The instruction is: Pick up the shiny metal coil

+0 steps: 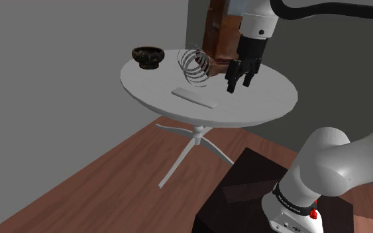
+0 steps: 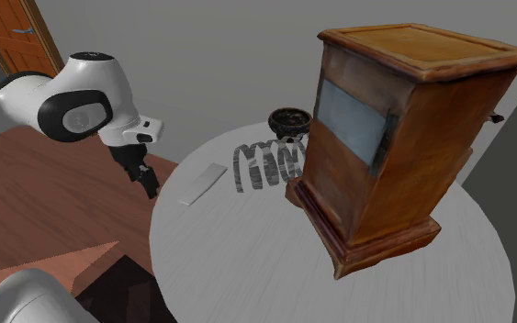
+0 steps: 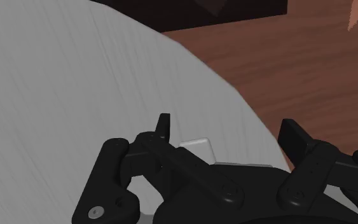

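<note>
The coil (image 1: 195, 65) (image 2: 265, 165) is a loose spiral of thin grey wire lying on its side on the round grey table (image 1: 271, 99) (image 2: 247, 266), close to a wooden box. My gripper (image 1: 239, 85) (image 2: 148, 188) (image 3: 228, 127) hangs above the table, to the shoulder view's right of the coil and apart from it. Its fingers stand apart, open, with nothing between them. In the wrist view they point down at the table's edge (image 3: 75, 76) and the wooden floor beyond.
A dark bowl (image 1: 147, 56) (image 2: 288, 119) sits behind the coil. The tall wooden box (image 1: 218, 33) (image 2: 394, 128) stands beside it. A flat grey slab (image 1: 193, 97) (image 2: 201, 183) (image 3: 196, 149) lies in front of the coil. The dark stand (image 1: 244, 192) is below; an orange door (image 2: 8, 32) is far off.
</note>
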`<state>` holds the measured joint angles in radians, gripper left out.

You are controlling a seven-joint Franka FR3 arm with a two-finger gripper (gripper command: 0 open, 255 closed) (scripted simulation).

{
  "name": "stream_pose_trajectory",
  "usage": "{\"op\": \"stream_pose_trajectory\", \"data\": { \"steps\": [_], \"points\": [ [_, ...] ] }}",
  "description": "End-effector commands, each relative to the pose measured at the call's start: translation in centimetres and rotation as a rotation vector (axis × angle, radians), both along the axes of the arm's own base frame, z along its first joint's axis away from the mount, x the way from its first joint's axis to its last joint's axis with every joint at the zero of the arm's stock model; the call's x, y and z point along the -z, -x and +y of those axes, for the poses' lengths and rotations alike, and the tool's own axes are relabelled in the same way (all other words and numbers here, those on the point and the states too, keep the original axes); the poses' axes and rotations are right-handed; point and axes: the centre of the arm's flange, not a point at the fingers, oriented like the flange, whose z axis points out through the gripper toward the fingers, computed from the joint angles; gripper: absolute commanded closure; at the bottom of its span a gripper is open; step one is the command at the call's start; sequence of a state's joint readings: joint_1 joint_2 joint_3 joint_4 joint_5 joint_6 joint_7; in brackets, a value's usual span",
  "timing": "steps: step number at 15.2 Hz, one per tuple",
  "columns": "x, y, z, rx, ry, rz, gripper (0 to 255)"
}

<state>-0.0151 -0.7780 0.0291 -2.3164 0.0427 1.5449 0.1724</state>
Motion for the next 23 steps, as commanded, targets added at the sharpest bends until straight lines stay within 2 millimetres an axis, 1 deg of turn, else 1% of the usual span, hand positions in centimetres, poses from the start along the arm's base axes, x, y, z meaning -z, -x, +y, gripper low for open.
{"op": "stream_pose_trajectory", "data": {
  "steps": [1,7,12,15,18,23],
  "points": [
    [0.0,0.0,0.0,0.000,0.000,0.000,0],
    [-1.2,-4.6,-5.3,-0.267,0.066,0.005,0],
    [-2.5,-9.4,-8.6,-0.489,0.121,0.010,0],
    [-3.3,-12.6,-10.1,-0.623,0.154,0.013,0],
    [-4.1,-15.9,-11.0,-0.756,0.187,0.015,0],
    [-5.5,-21.7,-11.5,-0.978,0.242,0.020,0]
  ]
}}
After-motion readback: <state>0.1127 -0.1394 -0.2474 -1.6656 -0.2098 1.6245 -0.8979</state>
